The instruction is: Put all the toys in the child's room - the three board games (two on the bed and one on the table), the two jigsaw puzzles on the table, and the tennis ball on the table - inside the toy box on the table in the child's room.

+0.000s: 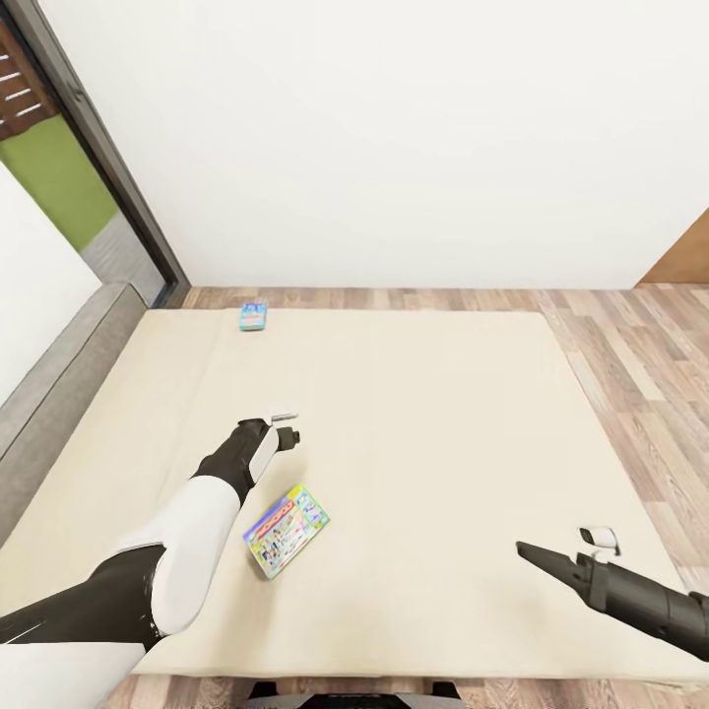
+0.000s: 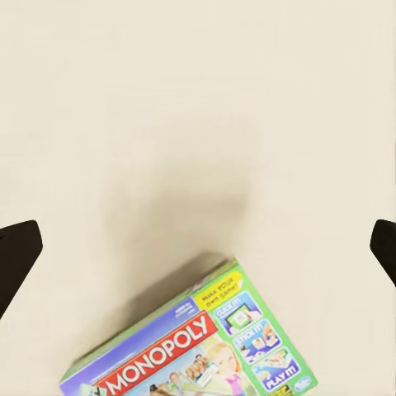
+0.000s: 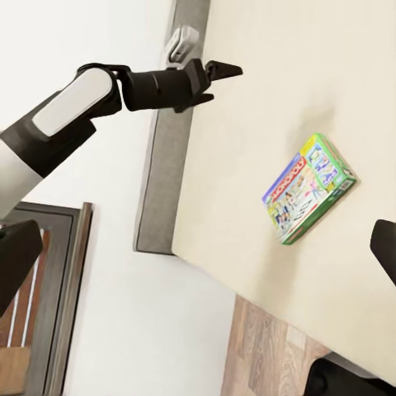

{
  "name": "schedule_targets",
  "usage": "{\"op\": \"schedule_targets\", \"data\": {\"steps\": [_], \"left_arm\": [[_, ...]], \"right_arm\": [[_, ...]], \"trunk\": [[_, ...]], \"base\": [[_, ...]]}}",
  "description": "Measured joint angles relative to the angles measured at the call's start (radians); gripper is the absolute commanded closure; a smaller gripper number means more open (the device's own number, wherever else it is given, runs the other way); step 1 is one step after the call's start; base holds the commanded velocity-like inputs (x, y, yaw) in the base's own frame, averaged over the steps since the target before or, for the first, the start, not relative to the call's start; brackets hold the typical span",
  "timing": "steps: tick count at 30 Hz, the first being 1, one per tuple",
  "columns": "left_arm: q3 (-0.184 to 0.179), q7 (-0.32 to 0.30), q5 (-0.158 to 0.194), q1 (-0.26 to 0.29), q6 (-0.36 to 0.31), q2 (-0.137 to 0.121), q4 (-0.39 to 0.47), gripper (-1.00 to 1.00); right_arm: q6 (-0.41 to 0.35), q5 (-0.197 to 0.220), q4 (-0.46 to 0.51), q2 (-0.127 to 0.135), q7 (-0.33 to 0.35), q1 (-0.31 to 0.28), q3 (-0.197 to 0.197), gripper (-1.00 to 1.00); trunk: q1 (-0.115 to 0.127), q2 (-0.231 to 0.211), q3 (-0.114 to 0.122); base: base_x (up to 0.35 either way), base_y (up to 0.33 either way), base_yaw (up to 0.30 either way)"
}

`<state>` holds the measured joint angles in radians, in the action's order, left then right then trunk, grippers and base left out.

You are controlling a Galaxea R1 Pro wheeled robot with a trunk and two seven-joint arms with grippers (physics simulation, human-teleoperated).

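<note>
The bed (image 1: 443, 433) has a plain beige mattress with two board games on it. A Monopoly box (image 1: 286, 532) lies flat near the front, and a smaller blue box (image 1: 253, 316) lies at the far edge. My left gripper (image 1: 287, 430) hovers above the mattress just beyond the Monopoly box (image 2: 198, 351), open, its fingertips (image 2: 18, 252) spread wide with nothing between them. My right gripper (image 1: 537, 553) hangs open over the front right of the bed, well to the right of the Monopoly box (image 3: 309, 188). The left gripper (image 3: 216, 73) also appears in the right wrist view.
A low grey headboard (image 1: 54, 384) runs along the bed's left side. Wooden floor (image 1: 640, 394) lies beyond and to the right of the bed. A white wall (image 1: 414, 148) stands behind, with a dark door frame (image 1: 108, 158) at the left.
</note>
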<state>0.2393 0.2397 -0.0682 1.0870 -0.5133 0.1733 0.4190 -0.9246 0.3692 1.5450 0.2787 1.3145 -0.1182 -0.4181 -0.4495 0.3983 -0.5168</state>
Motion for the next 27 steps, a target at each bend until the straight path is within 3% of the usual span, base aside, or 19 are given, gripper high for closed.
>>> {"op": "schedule_targets", "data": {"steps": [20,27], "left_arm": [[0.000,-0.001,-0.001,0.000,0.005,0.000,-0.018,-1.00],[-0.001,0.000,-0.002,0.000,0.045,0.000,-0.043,-1.00]], "right_arm": [[0.011,0.000,-0.016,0.002,0.014,0.002,-0.013,-1.00],[0.014,0.000,-0.026,0.002,0.013,0.002,-0.013,-1.00]], "trunk": [[0.000,0.000,-0.033],[0.000,0.000,-0.045]], "base": [[0.000,0.000,0.000],[0.000,0.000,0.000]]}}
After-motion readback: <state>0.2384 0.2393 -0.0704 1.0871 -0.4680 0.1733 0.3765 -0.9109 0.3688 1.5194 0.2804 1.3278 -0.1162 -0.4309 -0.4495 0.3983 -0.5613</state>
